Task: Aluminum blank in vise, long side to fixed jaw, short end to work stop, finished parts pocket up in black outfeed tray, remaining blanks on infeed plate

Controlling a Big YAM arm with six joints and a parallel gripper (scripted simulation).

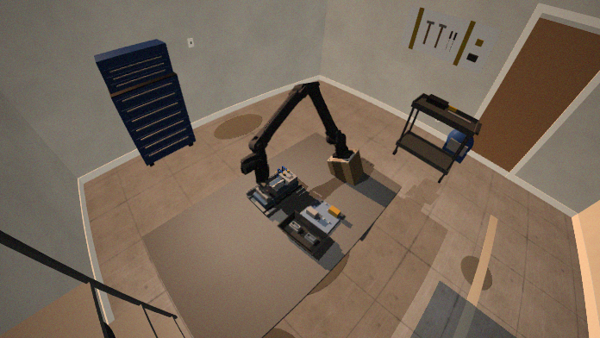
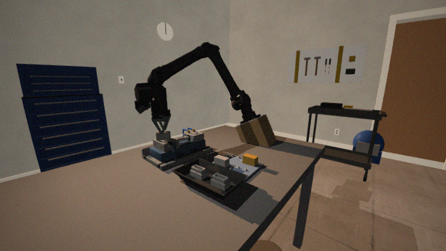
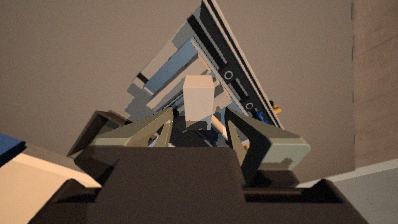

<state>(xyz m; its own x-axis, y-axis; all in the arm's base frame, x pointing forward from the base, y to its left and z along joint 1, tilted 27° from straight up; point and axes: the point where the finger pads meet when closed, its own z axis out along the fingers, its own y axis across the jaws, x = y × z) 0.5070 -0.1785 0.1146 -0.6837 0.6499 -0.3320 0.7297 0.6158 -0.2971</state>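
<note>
My gripper [image 2: 161, 129] is closed and points straight down over the left end of the vise [image 2: 174, 147]. A plain gray aluminum blank [image 3: 198, 99] is held between the fingertips, above the vise. It also shows in the exterior view [image 2: 163, 136], near the end without hoses. It does not lie flat on the bars. The black outfeed tray [image 2: 209, 176] holds two finished parts [image 2: 198, 171] [image 2: 220, 181], pockets up. The infeed plate [image 2: 241, 164] holds a gray blank [image 2: 222, 160] and a yellow brass blank [image 2: 250, 159].
The arm's base block [image 2: 256, 130] stands at the back of the table. The table's right edge [image 2: 288, 195] runs close to the tray and the plate. A blue tool cabinet [image 2: 61, 112] and a black cart [image 2: 346, 128] stand off the table.
</note>
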